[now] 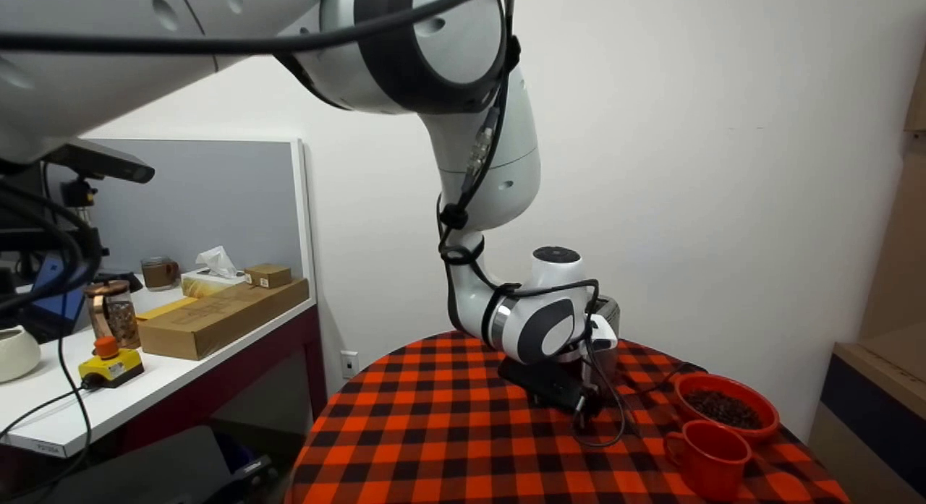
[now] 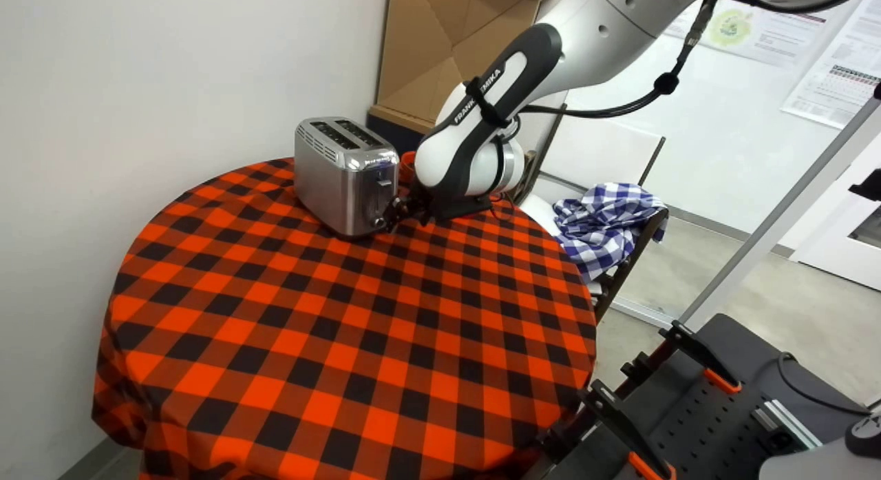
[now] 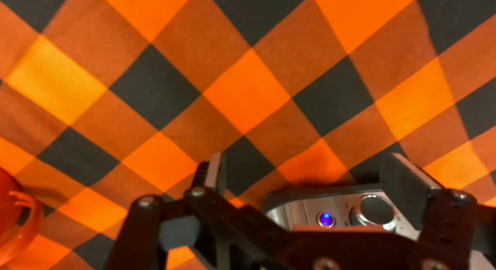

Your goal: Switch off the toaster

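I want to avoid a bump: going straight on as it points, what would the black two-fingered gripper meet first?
Below the gripper, probably the red-and-black checked tablecloth; depth is unclear, so a finger might graze the boxy silver metal toaster.

Tool partly hides toaster

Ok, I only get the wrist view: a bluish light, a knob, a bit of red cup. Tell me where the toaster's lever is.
Observer: An exterior view shows the lever on the end of the toaster, above the knob.
Operator: Good. Report on the slots.
Observer: In an exterior view, two slots run along the top, with no bread sticking up.
Operator: Now tell me what's near that cup.
Observer: In an exterior view, a red bowl of dark, bean-like pieces sits behind the red cup; I can't tell whether they touch.
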`<state>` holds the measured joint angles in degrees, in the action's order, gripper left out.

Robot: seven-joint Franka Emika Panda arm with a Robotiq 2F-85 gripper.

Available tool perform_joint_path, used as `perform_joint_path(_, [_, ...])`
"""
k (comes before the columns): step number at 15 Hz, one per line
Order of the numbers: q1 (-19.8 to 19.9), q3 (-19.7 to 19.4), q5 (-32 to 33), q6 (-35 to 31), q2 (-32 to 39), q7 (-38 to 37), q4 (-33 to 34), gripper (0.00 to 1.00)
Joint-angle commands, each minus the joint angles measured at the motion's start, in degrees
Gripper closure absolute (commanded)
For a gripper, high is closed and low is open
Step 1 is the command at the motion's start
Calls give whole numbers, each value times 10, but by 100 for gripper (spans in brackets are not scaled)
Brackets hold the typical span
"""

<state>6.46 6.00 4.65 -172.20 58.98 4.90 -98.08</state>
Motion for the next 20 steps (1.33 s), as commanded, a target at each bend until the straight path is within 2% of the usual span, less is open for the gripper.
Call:
perform_joint_path(1, [62, 52, -22, 143, -76, 51, -52, 0])
perform_joint_path(3, [87, 65, -45, 227, -116, 76, -76, 0])
perform_joint_path(5, [91, 59, -71, 301, -157, 86, -107, 0])
perform_joint_path(8, [76, 42, -94, 328, -230, 79, -188, 0])
perform_joint_path(13, [50, 41, -111, 277, -361, 85, -349, 0])
perform_joint_path(17, [19, 32, -100, 180, -471, 75, -478, 0])
perform_joint_path(19, [12, 30, -108, 157, -534, 78, -546, 0])
perform_joint_path(20, [5, 21, -103, 183, -453, 78, -465, 0])
